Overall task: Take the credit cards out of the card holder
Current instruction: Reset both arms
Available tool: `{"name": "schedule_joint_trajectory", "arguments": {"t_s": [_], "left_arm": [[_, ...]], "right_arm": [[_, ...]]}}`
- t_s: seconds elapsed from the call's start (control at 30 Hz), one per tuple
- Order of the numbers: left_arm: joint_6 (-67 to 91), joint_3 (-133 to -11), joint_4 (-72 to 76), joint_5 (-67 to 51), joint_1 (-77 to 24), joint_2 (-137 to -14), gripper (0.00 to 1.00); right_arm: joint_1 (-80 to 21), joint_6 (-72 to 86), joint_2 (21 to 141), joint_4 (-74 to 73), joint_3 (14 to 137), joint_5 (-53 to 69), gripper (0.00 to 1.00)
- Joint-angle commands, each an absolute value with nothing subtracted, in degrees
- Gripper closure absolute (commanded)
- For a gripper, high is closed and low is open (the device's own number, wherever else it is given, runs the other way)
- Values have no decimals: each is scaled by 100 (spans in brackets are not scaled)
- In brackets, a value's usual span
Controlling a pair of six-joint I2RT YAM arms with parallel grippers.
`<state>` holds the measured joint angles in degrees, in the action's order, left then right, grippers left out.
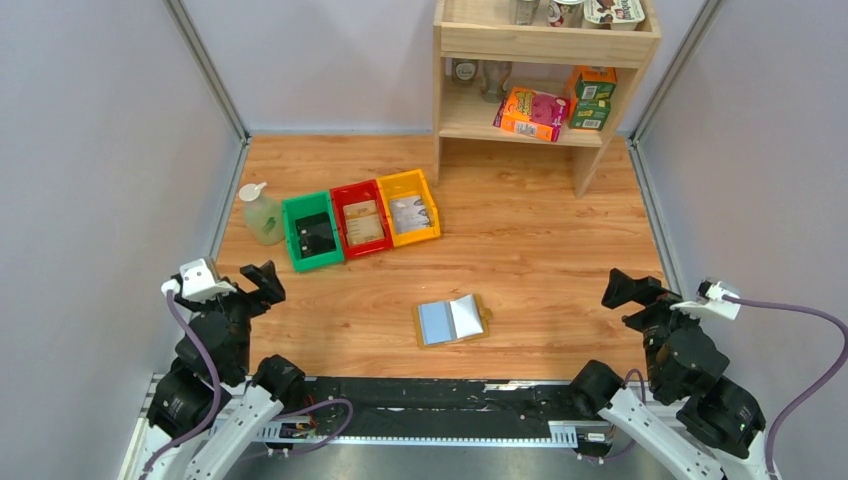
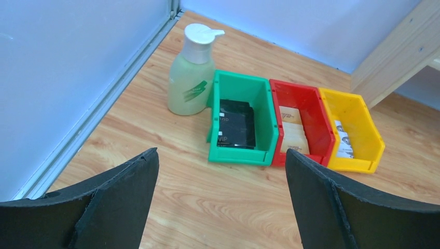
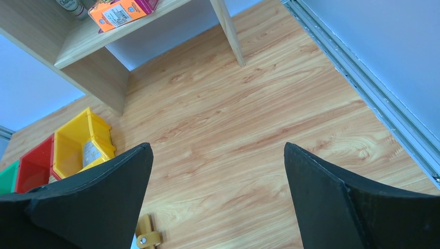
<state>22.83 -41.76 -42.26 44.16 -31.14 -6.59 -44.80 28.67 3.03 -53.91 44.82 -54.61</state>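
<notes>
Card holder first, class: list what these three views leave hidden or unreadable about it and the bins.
1. Card holder, top view: too small to tell whether cards remain in its pockets.
2. Right wrist view: only a mustard tab, likely its strap, shows; the bottom edge and a black finger cut off the rest.
3. Yellow bin, left wrist view: its wall hides part of the card inside.

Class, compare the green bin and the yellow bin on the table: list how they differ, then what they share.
The green bin ends the row beside the soap bottle; the yellow bin ends it nearer the wooden shelf. The green bin holds black cards; the yellow bin holds a pale printed card. Both are same-shaped plastic bins flanking the red bin.
</notes>
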Motion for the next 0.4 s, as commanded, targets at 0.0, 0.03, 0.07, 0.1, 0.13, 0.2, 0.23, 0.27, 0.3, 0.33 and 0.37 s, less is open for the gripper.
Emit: {"name": "schedule_joint_trajectory", "arguments": {"t_s": [0.0,0.03,0.07,0.1,0.13,0.2,0.23,0.27,0.3,0.33,0.37], "left_arm": [[2294,-4210,-4228,4597,-3094,-554,2],[2250,-4175,-4201,4597,-3102,-484,2],[2233,-4157,-4192,4597,-3103,-440,2],[2215,-4131,-4175,4623,-3094,-379,2],[2197,-4122,-4166,4640,-3102,-343,2],[2162,-4113,-4140,4667,-3094,-281,2],[2136,-4096,-4105,4702,-3102,-255,2],[2110,-4078,-4087,4720,-3094,-237,2],[2101,-4069,-4070,4746,-3102,-229,2],[2083,-4069,-4061,4755,-3094,-220,2],[2083,-4078,-4069,4772,-3094,-211,2]], "right_arm": [[-4456,2821,193,-5168,4447,-5607,0],[-4456,2821,176,-5168,4447,-5599,0],[-4456,2821,158,-5168,4439,-5607,0],[-4456,2821,150,-5168,4438,-5607,0],[-4456,2830,132,-5168,4438,-5607,0],[-4456,2830,106,-5168,4430,-5607,0],[-4456,2830,97,-5168,4430,-5616,0],[-4456,2830,79,-5168,4430,-5608,0],[-4456,2830,79,-5159,4430,-5625,0],[-4456,2830,70,-5159,4430,-5625,0],[-4456,2830,62,-5159,4430,-5634,0]]}}
